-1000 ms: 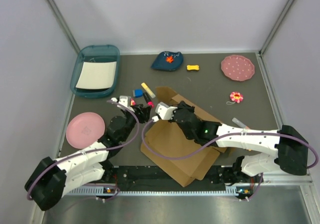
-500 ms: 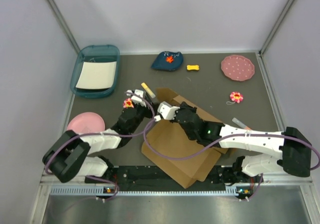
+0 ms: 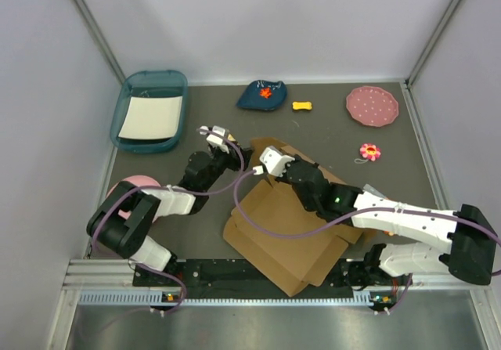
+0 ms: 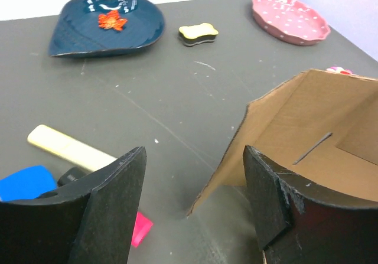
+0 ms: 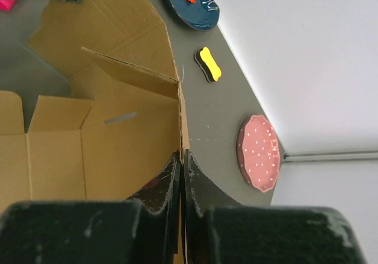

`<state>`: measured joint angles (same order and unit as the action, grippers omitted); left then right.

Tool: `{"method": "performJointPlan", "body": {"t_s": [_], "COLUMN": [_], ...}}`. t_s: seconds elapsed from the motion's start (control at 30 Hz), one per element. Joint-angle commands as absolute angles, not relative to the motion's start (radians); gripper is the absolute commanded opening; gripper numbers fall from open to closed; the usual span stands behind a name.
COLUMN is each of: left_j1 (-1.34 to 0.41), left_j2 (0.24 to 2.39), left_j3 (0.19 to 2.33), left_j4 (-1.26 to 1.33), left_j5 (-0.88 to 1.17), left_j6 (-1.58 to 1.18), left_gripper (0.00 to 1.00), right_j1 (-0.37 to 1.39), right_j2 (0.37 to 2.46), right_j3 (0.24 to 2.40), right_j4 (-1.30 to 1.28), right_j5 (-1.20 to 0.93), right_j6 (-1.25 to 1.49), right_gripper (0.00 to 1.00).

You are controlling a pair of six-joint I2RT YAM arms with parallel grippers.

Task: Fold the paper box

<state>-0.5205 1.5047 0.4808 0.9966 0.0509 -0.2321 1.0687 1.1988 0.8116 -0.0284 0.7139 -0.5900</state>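
Dark grey surface (image 3: 329, 131): my right jaws pinch the paper box (image 3: 275, 209) wall; my left jaws gape wide, empty.

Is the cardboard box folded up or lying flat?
Partly folded: the cardboard box has one panel upright, pinched by the right gripper; other flaps stand raised too.

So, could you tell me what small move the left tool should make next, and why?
Probably ease the left tool forward and close it on the raised flap of the paper box: its jaws stand open just before that edge, while the right tool pinches a box wall.
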Motion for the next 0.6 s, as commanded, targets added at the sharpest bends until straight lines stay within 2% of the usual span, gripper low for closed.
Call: {"method": "performJointPlan", "body": {"t_s": [0.0, 0.17, 0.37, 0.5, 0.57], "left_j1": [-0.508, -0.506, -0.506, -0.506, -0.506], "left_j2": [1.558, 1.626, 1.677, 1.686, 1.680], "left_j3": [0.537, 0.574, 0.595, 0.601, 0.601], "left_j4": [1.137, 1.158, 1.135, 1.112, 1.111], "left_j5": [0.222, 0.340, 0.379, 0.393, 0.387], "left_j6": [-0.213, -0.209, -0.189, -0.166, -0.164], "left_gripper": [0.72, 0.68, 0.60, 0.44, 0.33], "right_j1": [1.048, 1.035, 1.035, 1.035, 1.035], "right_j2": [1.178, 1.184, 1.190, 1.192, 1.190], "right_j3": [0.811, 0.808, 0.810, 0.810, 0.810], "right_j4": [-0.109, -0.109, -0.109, -0.109, -0.109], "right_j5": [0.666, 0.647, 0.637, 0.637, 0.634], "right_j6": [-0.489, -0.474, -0.463, -0.465, -0.465], "right_gripper": [0.00, 0.00, 0.00, 0.00, 0.00]}}
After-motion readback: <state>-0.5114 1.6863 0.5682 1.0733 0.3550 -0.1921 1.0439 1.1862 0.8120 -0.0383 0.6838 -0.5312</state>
